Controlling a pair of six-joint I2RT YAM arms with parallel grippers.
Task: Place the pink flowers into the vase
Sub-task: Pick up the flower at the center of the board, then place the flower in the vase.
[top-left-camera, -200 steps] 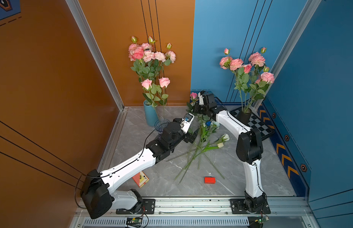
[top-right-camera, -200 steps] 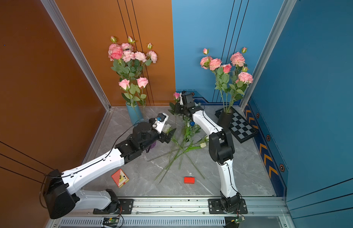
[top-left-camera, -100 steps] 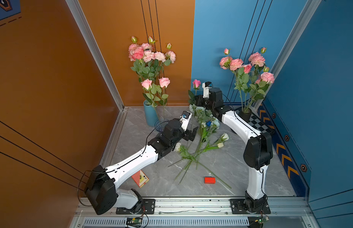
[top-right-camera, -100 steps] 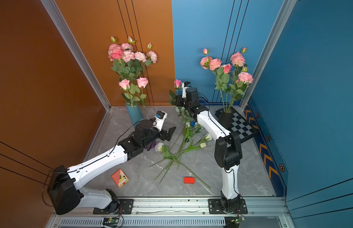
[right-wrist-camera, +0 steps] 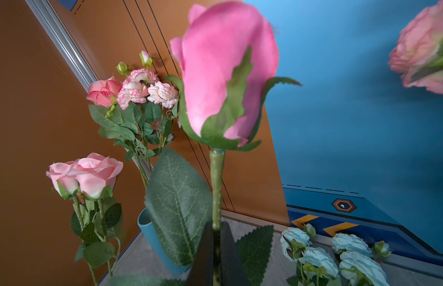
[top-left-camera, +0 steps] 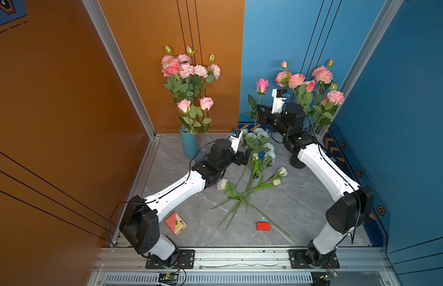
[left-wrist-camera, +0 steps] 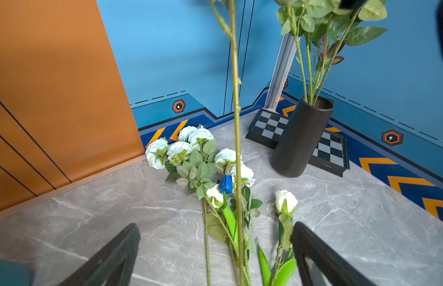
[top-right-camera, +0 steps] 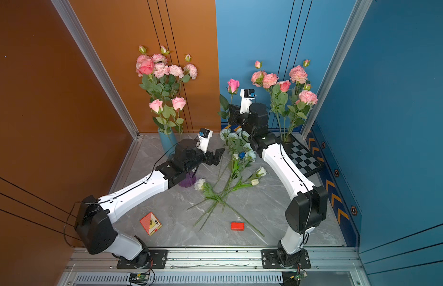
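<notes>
- The right gripper (top-left-camera: 260, 116) is clamping the pink rose (top-left-camera: 262, 86) stem — upright, above the loose flowers.
- Judgement: it is needing a vertical stem over the vase mouth.
- The left gripper (left-wrist-camera: 215, 257) is gaping — empty.

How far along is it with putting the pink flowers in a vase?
Pink flowers already stand in the blue vase and the black vase. The right gripper is shut on one pink rose, lifted upright. The left gripper is open, empty. Blue and white flowers lie on the floor.
</notes>
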